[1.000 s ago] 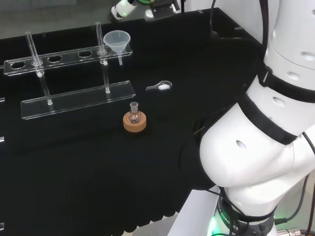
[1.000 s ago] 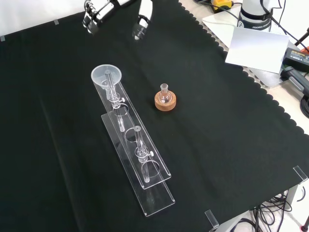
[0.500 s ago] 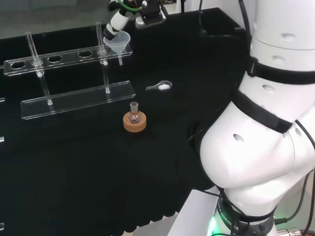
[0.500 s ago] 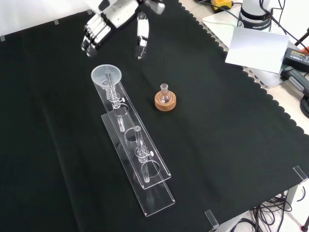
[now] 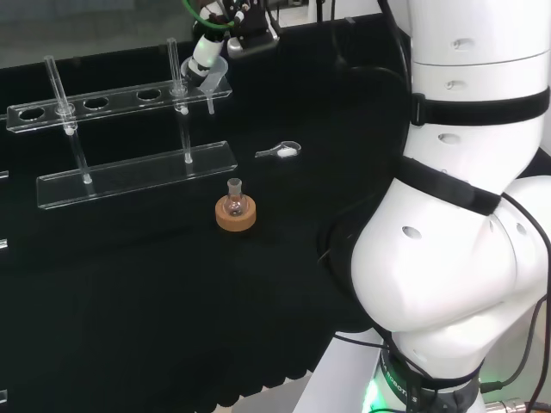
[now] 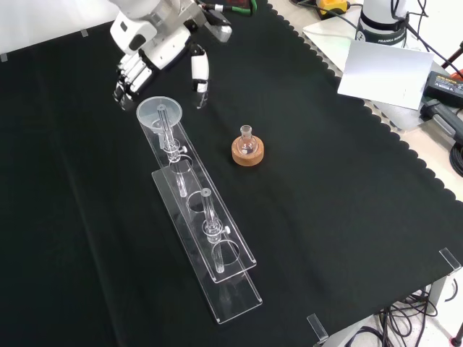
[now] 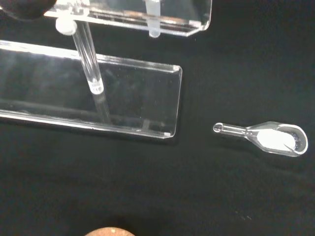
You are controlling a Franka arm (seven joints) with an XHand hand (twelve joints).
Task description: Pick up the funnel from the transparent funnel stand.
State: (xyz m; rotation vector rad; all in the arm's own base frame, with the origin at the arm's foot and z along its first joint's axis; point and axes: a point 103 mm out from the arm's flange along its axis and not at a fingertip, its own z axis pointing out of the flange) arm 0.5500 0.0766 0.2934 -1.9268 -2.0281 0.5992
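Observation:
The clear funnel (image 6: pixel 160 114) sits in the end hole of the transparent funnel stand (image 6: pixel 205 220), at the stand's far end in the front view. In the head view the funnel (image 5: pixel 213 79) is at the rack's right end. My hand (image 6: pixel 154 45) hovers just beyond and above it, open: the fingers (image 6: pixel 127 75) hang on the left of the funnel's rim and the thumb (image 6: pixel 197 74) on the right, neither closed round it. The head view has the hand (image 5: pixel 205 52) right over the funnel. The wrist view looks down on the stand's base plate (image 7: pixel 123 105) and the funnel's stem (image 7: pixel 154 28).
A small round flask on a cork ring (image 6: pixel 248 150) stands to the right of the stand in the front view. A small glass scoop with white powder (image 7: pixel 275 138) lies on the cloth near the stand's end, also in the head view (image 5: pixel 281 151). The arm's white links (image 5: pixel 465 215) stand at right.
The hand has come down from the cloth's far edge toward the funnel, and its fingers and thumb now flank the rim. Funnel, stand and flask have not moved.

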